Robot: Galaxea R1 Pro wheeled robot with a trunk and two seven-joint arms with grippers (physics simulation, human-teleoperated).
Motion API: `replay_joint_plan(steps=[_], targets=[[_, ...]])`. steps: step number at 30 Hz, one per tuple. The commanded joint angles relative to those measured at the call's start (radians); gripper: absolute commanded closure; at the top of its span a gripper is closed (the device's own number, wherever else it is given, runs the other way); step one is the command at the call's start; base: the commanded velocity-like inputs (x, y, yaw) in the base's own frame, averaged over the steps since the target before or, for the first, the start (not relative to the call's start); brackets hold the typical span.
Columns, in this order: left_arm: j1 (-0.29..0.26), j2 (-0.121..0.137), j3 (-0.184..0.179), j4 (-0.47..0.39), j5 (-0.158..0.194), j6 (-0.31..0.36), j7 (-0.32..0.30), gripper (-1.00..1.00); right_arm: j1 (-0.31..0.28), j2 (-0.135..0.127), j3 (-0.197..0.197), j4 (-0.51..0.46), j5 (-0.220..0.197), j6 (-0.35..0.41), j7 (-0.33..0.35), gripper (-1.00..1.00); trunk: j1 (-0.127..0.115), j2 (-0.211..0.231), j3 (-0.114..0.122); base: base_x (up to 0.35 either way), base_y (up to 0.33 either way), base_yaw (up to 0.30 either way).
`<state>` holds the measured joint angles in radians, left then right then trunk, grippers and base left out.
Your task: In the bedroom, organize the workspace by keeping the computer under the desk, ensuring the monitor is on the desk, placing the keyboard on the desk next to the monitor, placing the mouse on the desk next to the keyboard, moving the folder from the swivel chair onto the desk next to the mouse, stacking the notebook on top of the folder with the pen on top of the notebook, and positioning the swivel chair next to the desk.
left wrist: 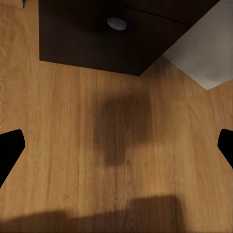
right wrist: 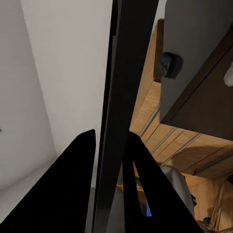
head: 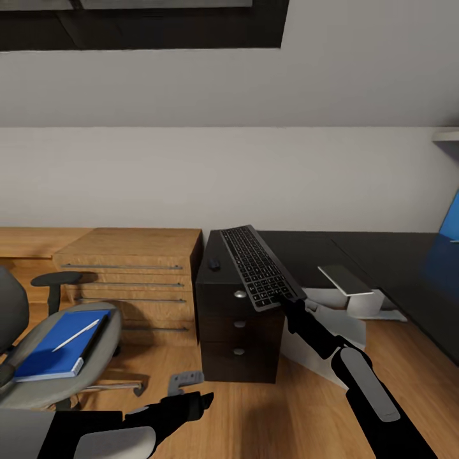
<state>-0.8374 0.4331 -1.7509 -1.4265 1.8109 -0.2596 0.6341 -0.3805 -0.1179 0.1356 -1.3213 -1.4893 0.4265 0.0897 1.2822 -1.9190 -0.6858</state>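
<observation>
Head view, right hand [head: 288,299]: clamped on the near end of the keyboard [head: 260,266], fingers on either side of its thin edge; confirmed in the right wrist view.
Keyboard position: tilted over the drawer end of the surface [head: 357,255], near end overhanging the front edge.
Left hand [head: 191,406]: fingers apart, holding nothing, low over the plank floor in front of the drawer unit [head: 239,335].
Mouse [head: 214,262]: on the surface, just beside the keyboard.
Risk, slip: edge grip on a long board; likely to pivot or drop.
Risk, collision: lowering could knock the mouse off.
Folder [head: 54,344] and pen [head: 75,335]: on the swivel chair [head: 95,370], well apart from the surface.
Writing: none legible.
</observation>
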Motion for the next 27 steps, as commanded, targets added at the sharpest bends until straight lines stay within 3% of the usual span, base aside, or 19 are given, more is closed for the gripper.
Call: replay_joint_plan(steps=[1,6,15,27], targets=[[-0.002,0.001,-0.002,-0.002,0.007,-0.007,0.013,-1.00,-0.001,-0.001,0.001,0.001,-0.004,0.002,0.004,1.00,-0.004,0.007,0.002,-0.003,0.000,0.001],[-0.002,0.000,-0.003,-0.003,0.007,-0.006,0.074,-1.00,0.000,-0.002,0.001,0.001,-0.004,0.003,0.005,1.00,-0.023,0.042,0.018,-0.001,0.000,0.000],[-0.002,-0.002,-0.002,-0.002,0.007,-0.004,0.081,-1.00,-0.001,-0.002,0.000,0.001,-0.003,0.003,0.006,1.00,-0.058,0.105,0.046,0.000,-0.014,0.000],[-0.002,-0.005,-0.001,0.009,0.008,-0.002,0.131,-1.00,0.000,-0.003,-0.001,0.001,-0.003,0.003,0.006,1.00,-0.104,0.189,0.084,-0.010,-0.252,0.000]])
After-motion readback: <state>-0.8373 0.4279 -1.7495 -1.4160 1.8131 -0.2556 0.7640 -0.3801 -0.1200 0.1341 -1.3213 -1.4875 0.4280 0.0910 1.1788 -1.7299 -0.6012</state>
